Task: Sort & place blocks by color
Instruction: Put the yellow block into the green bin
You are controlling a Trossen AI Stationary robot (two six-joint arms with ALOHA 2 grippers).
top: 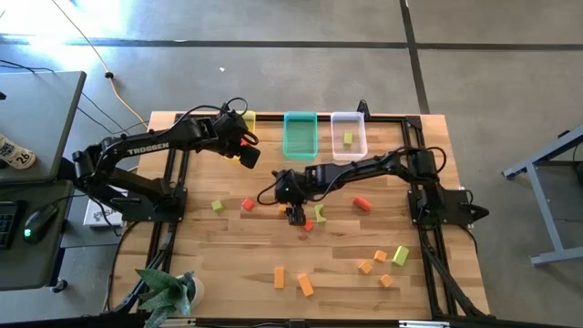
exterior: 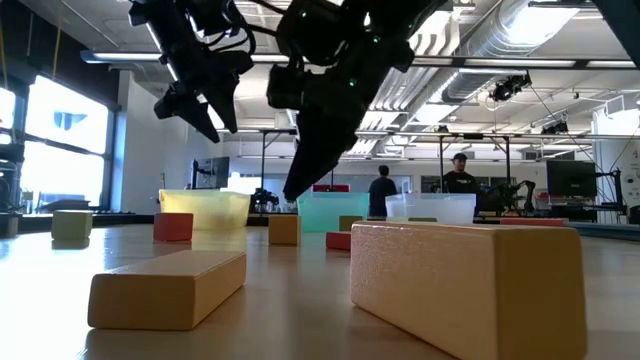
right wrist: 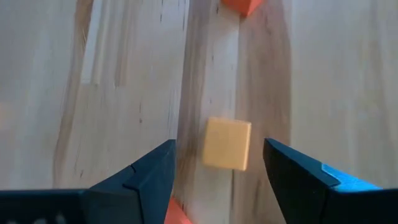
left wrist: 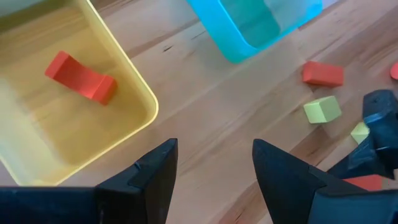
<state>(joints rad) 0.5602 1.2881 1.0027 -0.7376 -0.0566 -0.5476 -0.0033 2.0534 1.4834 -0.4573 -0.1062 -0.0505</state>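
Right hand (right wrist: 217,171) spread, empty, over mid-bench. Orange cube (right wrist: 227,144) sits on the bench between and just ahead of its fingers, square, no long axis to align; judged a straight descent. Left hand (left wrist: 214,165) spread, empty, beside the yellow bin (left wrist: 144,93) holding a red block (left wrist: 81,76); farther from the cube.
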